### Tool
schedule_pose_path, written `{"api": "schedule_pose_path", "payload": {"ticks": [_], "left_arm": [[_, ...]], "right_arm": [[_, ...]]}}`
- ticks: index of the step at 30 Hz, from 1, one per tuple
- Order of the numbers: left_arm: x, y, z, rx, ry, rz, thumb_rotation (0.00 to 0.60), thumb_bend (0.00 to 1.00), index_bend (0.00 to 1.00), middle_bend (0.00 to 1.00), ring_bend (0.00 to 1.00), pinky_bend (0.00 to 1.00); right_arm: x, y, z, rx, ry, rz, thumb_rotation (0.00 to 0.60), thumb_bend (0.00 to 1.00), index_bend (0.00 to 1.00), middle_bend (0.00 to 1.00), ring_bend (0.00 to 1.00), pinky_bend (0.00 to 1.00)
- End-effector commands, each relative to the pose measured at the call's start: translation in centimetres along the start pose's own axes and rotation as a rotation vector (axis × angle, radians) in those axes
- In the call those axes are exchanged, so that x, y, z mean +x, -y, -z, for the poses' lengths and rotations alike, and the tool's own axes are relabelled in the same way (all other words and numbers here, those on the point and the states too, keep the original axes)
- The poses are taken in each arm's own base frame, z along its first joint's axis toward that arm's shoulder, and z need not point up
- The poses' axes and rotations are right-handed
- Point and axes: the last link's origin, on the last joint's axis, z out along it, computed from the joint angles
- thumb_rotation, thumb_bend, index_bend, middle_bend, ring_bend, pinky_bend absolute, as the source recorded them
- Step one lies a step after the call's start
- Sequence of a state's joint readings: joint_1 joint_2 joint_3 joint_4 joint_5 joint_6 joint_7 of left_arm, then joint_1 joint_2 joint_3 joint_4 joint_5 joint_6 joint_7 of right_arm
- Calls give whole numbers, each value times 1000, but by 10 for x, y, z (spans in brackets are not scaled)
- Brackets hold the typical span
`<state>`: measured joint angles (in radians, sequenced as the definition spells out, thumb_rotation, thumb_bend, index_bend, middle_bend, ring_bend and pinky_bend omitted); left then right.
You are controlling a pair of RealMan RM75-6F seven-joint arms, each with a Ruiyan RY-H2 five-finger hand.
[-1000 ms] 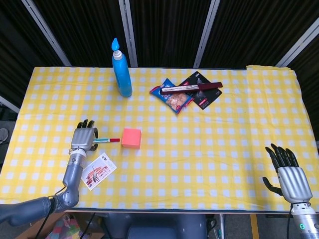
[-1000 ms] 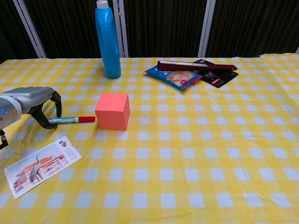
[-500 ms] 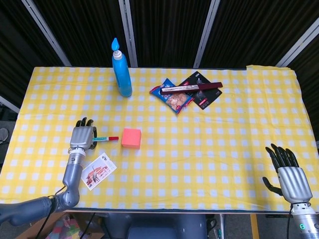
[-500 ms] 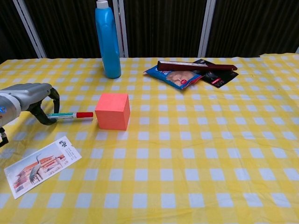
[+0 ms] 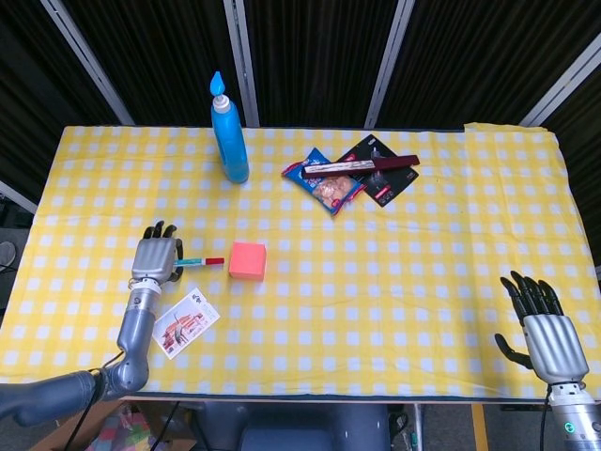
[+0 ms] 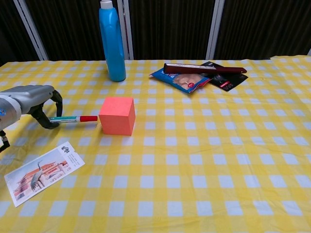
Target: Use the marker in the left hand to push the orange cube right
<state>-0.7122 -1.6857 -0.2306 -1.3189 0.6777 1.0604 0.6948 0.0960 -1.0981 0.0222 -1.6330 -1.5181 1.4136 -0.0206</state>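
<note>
Chest view, left robot hand [image 6: 29, 99] holding marker [image 6: 73, 118], tip at orange cube [image 6: 117, 115]

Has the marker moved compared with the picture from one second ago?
Yes. In the chest view the marker, held by the left hand, has risen slightly against the cloth's checks; its red tip is close to the orange cube.

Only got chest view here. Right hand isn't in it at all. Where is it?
Observer: Head view shows the right hand at the table's near right edge, fingers spread, holding nothing, far from the orange cube.
Operator: Is the marker lined up on the cube, depth-wise?
Observer: From above, the marker held by the left hand points right at about the middle of the cube's left face. I cannot tell whether the tip touches it or a sliver of gap remains.
</note>
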Motion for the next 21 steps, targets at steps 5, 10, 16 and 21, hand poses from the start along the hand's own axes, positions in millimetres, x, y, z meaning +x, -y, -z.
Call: {"api": "schedule_pose_path", "payload": {"ticks": [5, 10, 16, 21], "left_arm": [[0, -29, -4, -40, 2, -1, 600, 457, 602, 130, 0, 107], [1, -54, -7, -70, -2, 10, 600, 457, 602, 132, 0, 107], [2, -80, -7, -97, -2, 12, 600, 457, 601, 138, 0, 107], [1, -89, -6, -101, 0, 9, 600, 457, 597, 138, 0, 107]], "right_arm": [[1, 0, 1, -1, -2, -5, 600, 377, 0, 0, 0, 0], [1, -1, 0, -1, -1, -11, 600, 378, 0, 0, 0, 0], [1, -1, 1, 0, -1, -16, 600, 378, 0, 0, 0, 0], [2, -1, 1, 0, 0, -19, 600, 378, 0, 0, 0, 0]]}}
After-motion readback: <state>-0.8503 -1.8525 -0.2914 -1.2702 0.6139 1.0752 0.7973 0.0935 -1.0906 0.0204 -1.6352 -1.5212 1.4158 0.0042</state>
